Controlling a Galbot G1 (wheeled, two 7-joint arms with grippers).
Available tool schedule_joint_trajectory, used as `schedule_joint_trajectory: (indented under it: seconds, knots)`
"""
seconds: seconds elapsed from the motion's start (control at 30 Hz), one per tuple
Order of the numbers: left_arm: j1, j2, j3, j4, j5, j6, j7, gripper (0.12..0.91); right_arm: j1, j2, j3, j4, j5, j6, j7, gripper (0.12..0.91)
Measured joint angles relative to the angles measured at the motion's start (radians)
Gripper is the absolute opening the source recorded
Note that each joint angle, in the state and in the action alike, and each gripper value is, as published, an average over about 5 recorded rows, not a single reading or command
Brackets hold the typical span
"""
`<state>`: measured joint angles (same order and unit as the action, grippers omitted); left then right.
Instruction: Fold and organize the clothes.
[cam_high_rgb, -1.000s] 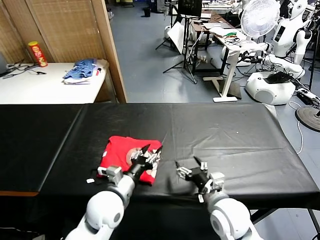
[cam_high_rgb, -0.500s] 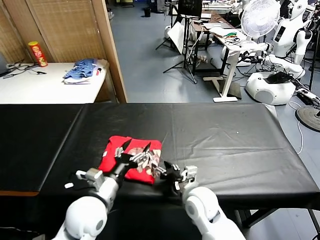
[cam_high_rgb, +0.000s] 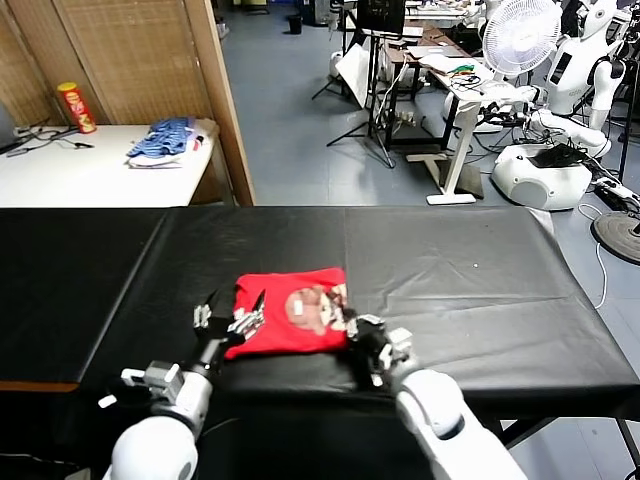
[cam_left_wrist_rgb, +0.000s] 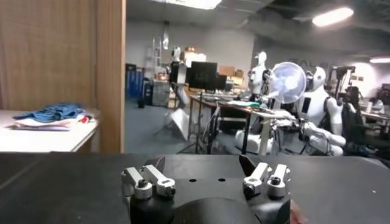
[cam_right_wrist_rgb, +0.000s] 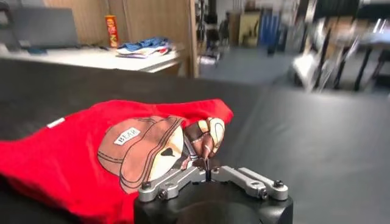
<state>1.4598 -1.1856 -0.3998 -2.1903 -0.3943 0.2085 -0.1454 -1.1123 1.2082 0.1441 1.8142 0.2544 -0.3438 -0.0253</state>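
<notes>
Red T-shirt (cam_high_rgb: 290, 312) folded on black table (cam_high_rgb: 470, 290), seemingly flat

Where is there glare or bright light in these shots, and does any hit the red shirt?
Head view: a pale sheen lies on the black table cover behind the red T-shirt, which is evenly lit. Left wrist view: a ceiling lamp glares. Right wrist view: no glare on the shirt.
</notes>
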Motion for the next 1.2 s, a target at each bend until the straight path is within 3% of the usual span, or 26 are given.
schedule_joint_trajectory:
  seconds: [0.1, 0.2, 0.37, 0.47, 0.73, 0.87, 1.03, 1.2]
  knots:
    - [0.022, 0.012, -0.003, 0.019, 0.025, -0.043, 0.003, 0.798, -0.029, -0.066, 0.03, 0.035, -0.063, 0.065, -0.012, 0.211]
    - [0.047, 0.025, -0.011, 0.035, 0.041, -0.077, 0.014, 0.798, -0.071, -0.111, 0.058, 0.083, -0.079, 0.095, 0.011, 0.366]
    - [0.092, 0.043, -0.02, 0.031, 0.04, -0.065, -0.016, 0.798, -0.175, -0.134, 0.121, 0.185, -0.037, 0.11, 0.095, 0.649]
    - [0.127, 0.057, -0.034, 0.013, 0.036, -0.064, -0.03, 0.798, -0.271, -0.129, 0.176, 0.249, 0.003, 0.125, 0.156, 0.76]
    - [0.268, 0.083, -0.081, -0.021, 0.016, -0.07, -0.04, 0.798, -0.581, -0.084, 0.284, 0.398, 0.009, 0.195, 0.284, 0.798]
    - [0.339, 0.085, -0.107, -0.046, -0.002, -0.028, -0.054, 0.798, -0.726, -0.068, 0.3, 0.463, -0.017, 0.202, 0.33, 0.798]
    - [0.418, 0.081, -0.146, -0.096, -0.036, 0.04, -0.09, 0.798, -0.865, -0.064, 0.299, 0.536, -0.029, 0.156, 0.378, 0.798]
    - [0.483, 0.079, -0.183, -0.147, -0.054, 0.073, -0.09, 0.798, -0.938, -0.06, 0.292, 0.577, -0.023, 0.117, 0.402, 0.798]
